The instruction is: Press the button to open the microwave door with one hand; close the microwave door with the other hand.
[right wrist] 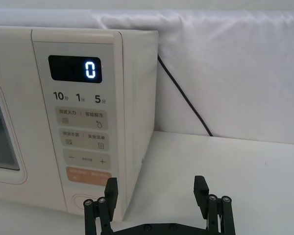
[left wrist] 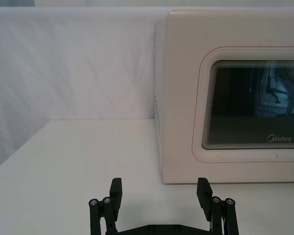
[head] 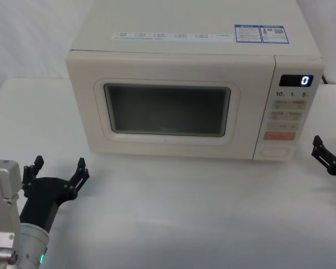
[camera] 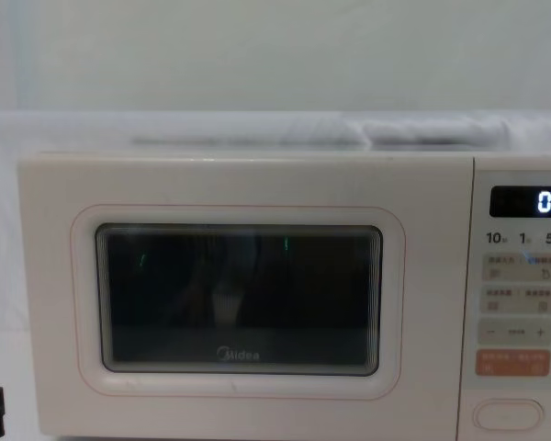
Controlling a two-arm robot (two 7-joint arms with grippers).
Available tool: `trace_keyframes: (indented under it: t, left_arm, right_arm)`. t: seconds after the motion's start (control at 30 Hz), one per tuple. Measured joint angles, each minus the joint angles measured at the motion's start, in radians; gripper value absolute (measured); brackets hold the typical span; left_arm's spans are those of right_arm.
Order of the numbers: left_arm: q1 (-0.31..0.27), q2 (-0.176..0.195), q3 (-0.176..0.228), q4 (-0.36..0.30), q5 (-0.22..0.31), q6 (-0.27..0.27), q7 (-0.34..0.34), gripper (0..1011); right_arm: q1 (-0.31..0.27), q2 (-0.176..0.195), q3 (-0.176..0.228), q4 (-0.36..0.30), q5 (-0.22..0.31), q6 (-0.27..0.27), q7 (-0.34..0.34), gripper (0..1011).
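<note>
Nearest the robot, the left gripper (head: 55,172) hovers low over the white table (head: 173,213), in front of and off the microwave's left corner, fingers spread wide and holding nothing. That spot likely leaves it room to meet the door once it swings out, so it can push it back. The right gripper (head: 325,154) sits at the right edge, just beside the control panel (head: 290,115), also spread wide and empty, touching nothing. It appears lined up near the panel's bottom so a fingertip can reach the button (camera: 508,414).

Farther back, the microwave door (camera: 243,294) is shut flush with the cabinet, its dark window (head: 167,109) facing the robot. The button lies at the foot of the panel, under the orange key (camera: 512,363), unpressed. The display (right wrist: 75,69) reads zero.
</note>
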State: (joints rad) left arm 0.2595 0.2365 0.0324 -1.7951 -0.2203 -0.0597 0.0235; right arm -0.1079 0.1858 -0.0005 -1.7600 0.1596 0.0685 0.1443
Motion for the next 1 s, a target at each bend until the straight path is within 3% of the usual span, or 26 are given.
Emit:
trace_keyframes:
  t: [1.0]
  left_arm:
    - [0.0,0.0,0.0,0.0,0.0,0.0,0.0,1001]
  right_arm:
    - [0.0,0.0,0.0,0.0,0.0,0.0,0.0,1002]
